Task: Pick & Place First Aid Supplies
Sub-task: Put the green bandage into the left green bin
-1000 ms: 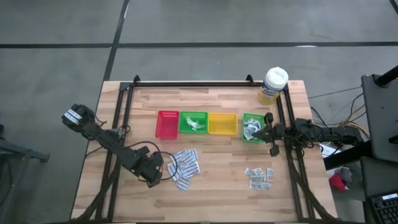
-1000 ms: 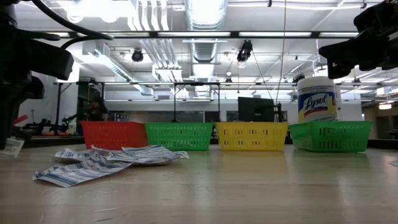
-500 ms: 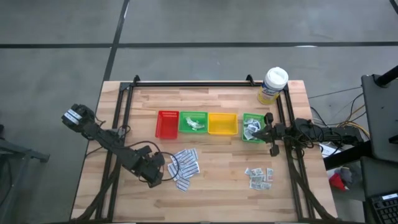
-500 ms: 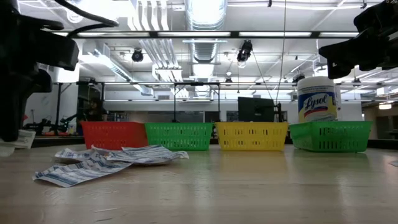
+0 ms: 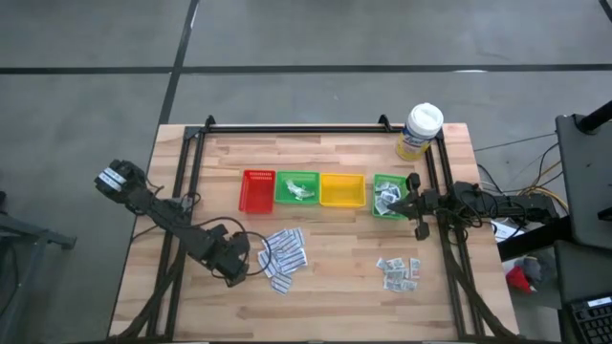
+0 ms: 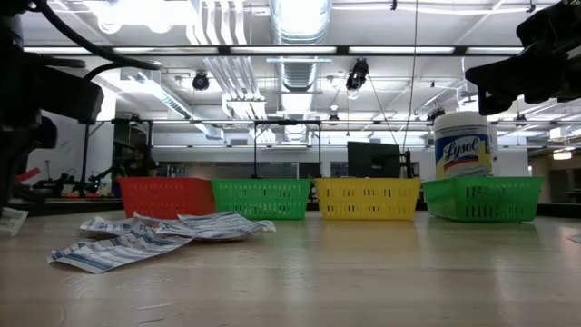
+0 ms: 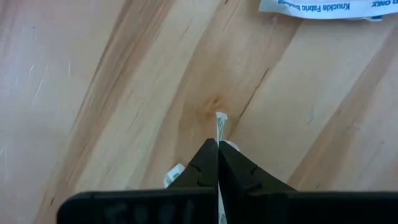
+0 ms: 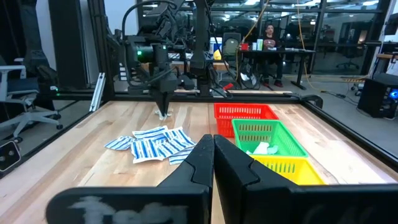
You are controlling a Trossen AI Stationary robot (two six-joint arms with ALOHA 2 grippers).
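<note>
Four trays (image 5: pixel 320 190) — two packet piles (image 5: pixel 283 252)

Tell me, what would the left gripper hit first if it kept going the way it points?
Probably the bare table. The left gripper, shut on a small packet, points down at the wood; the packet would touch first.

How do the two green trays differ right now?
The green tray beside the red one sits square in the row, touching the yellow tray; the far-right green tray stands apart and slightly askew. The first holds a few pale packets; the second looks fuller, with the shut right claw at its edge. Both are slotted green plastic.
</note>
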